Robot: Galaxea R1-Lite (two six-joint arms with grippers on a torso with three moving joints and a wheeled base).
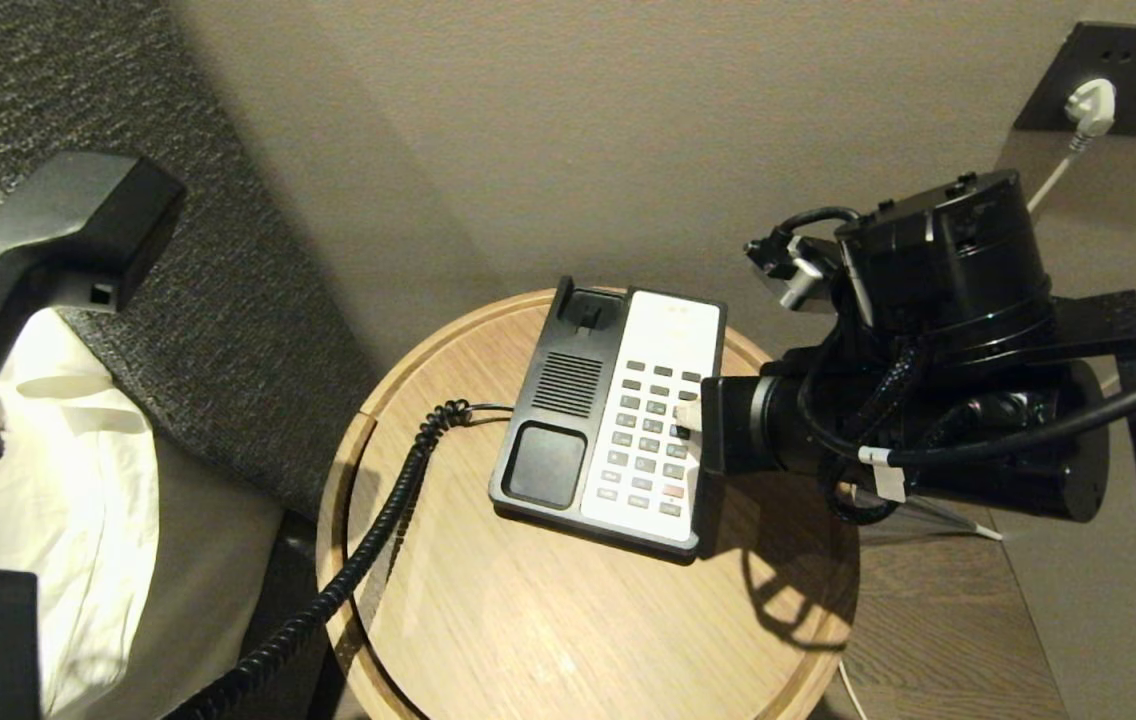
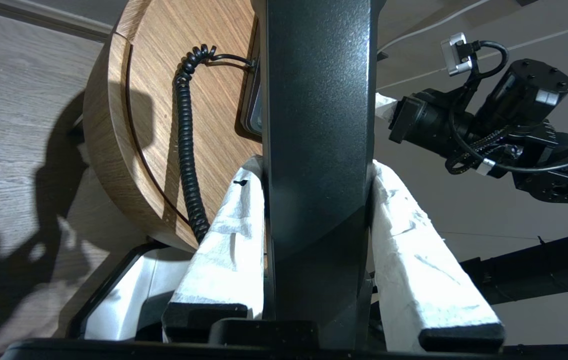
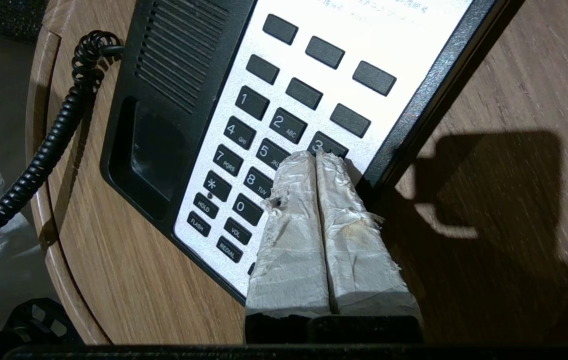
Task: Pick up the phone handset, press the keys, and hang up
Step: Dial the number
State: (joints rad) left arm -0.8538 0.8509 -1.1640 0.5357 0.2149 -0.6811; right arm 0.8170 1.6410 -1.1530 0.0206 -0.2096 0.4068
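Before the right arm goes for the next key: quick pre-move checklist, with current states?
1. Phone handset held clear of the phone base: ok. The left gripper is clamped on it, off to the left of the table.
2. Right gripper shut to a single tip: ok, the fingers are pressed together.
3. Tip on the keys: ok, it sits at the right-hand column, around keys 3 and 6; contact cannot tell.
4. Coiled cord away from the keypad: ok, it runs off the table's left edge.
5. Cradle free for hang-up: ok.
6. Base square on the round table: ok, its back end at the back rim.
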